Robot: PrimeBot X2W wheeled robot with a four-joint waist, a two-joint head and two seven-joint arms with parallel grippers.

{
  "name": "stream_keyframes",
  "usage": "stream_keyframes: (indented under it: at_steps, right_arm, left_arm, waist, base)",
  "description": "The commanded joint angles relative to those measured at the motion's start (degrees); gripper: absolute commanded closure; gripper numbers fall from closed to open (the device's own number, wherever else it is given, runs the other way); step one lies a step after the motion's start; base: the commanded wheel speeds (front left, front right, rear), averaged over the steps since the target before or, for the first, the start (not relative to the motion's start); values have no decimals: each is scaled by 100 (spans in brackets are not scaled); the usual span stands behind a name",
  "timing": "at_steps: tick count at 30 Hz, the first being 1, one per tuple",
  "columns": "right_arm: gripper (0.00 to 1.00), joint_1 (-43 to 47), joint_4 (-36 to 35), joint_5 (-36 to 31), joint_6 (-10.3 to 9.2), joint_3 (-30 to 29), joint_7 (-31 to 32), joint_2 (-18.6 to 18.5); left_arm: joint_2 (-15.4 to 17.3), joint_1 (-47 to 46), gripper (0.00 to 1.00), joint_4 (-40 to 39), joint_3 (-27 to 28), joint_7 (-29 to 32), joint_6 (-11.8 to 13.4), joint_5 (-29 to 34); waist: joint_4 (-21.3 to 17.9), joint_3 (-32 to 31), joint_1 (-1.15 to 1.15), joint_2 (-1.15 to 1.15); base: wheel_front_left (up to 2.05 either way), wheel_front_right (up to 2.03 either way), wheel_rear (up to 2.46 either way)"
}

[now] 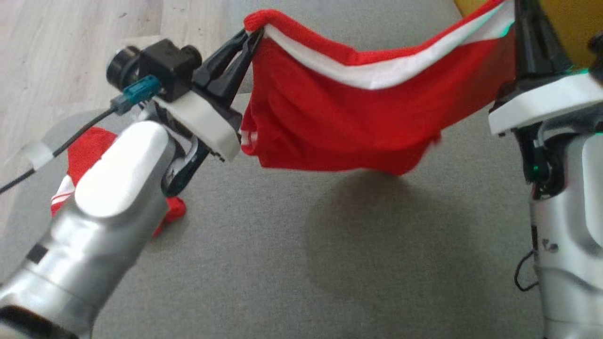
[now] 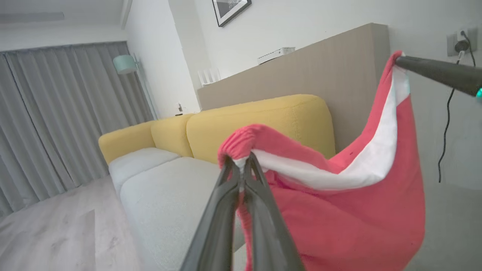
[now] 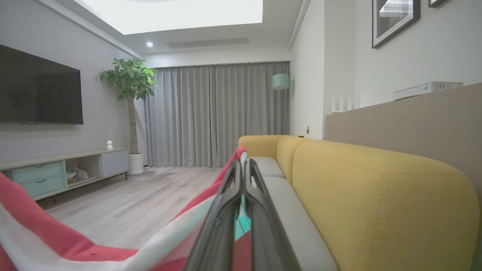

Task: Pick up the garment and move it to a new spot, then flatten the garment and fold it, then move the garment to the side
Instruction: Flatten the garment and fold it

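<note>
The garment (image 1: 339,122) is red with a white band along its top edge. It hangs stretched between my two grippers above the grey sofa seat (image 1: 282,263). My left gripper (image 1: 252,37) is shut on the garment's left top corner; in the left wrist view the gripper (image 2: 241,165) pinches the gathered red hem, and the garment (image 2: 350,218) sags to the right. My right gripper (image 1: 518,14) is shut on the right top corner, at the head view's upper right. In the right wrist view that gripper (image 3: 243,163) clamps the garment's edge (image 3: 45,233), which trails off to the lower left.
Another piece of red and white cloth (image 1: 85,150) lies on the seat under my left forearm. The yellow backrest (image 1: 565,28) runs behind the seat. Wooden floor (image 1: 70,47) lies past the seat's left edge. A TV cabinet (image 3: 56,177) and a potted plant (image 3: 130,82) stand across the room.
</note>
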Motion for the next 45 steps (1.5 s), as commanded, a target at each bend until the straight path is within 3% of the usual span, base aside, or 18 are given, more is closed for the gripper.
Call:
stream_keyframes:
  at_steps: [1, 8, 14, 19, 25, 27, 32, 37, 41, 45]
  right_arm:
    - [100, -120, -198, 26, 39, 110, 42, -49]
    - [100, -203, -179, 99, 39, 109, 241, -168]
    - [100, -1189, 355, 59, 39, 540, 135, -305]
    - [100, -2682, 1523, -95, 39, 823, -480, -137]
    - [100, -4422, 3411, -492, 39, 365, -1683, 211]
    - [100, -4634, 3778, -610, 39, 256, -1856, 255]
    - [100, -4535, 4486, -714, 39, 224, -1997, 283]
    - [100, -4034, 5164, -702, 39, 487, -2007, -25]
    - [100, -3727, 5504, -562, 39, 858, -1891, -209]
    - [100, -3271, 5748, 20, 39, 1371, -1407, -474]
  left_arm:
    - [197, -223, 100, -168, 318, 31, 51, -62]
    - [359, -33, 100, -418, 493, 200, 165, -348]
    - [498, -540, 100, -132, 822, 322, 233, -514]
    - [499, -1575, 100, 570, 1002, 78, 265, -264]
    - [226, -2973, 100, 1609, 1098, -682, 275, 115]
    - [119, -3185, 100, 1843, 1051, -848, 236, 197]
    - [-216, -3124, 100, 2331, 888, -1039, 96, 197]
    - [-522, -2324, 100, 2443, 582, -1127, -9, 143]
    - [-542, -1699, 100, 2362, 410, -1143, -32, 135]
    - [-535, -838, 100, 1974, 342, -1146, -42, 51]
  waist:
    - [10, 8, 1, 0]
    - [-13, 349, 1, 0]
    - [-220, 1228, 1, 0]
    - [-467, 1904, 1, 0]
    - [-580, 2291, 1, 0]
    - [-564, 2320, 1, 0]
    - [-481, 2429, 1, 0]
    - [-309, 2513, 1, 0]
    - [-258, 2428, 1, 0]
    - [-192, 2197, 1, 0]
  base:
    - [0, 0, 0]
    - [0, 0, 0]
    - [0, 0, 0]
    - [0, 0, 0]
    - [0, 0, 0]
    - [0, 0, 0]
    - [0, 0, 0]
    - [0, 0, 0]
    - [0, 0, 0]
    - [0, 0, 0]
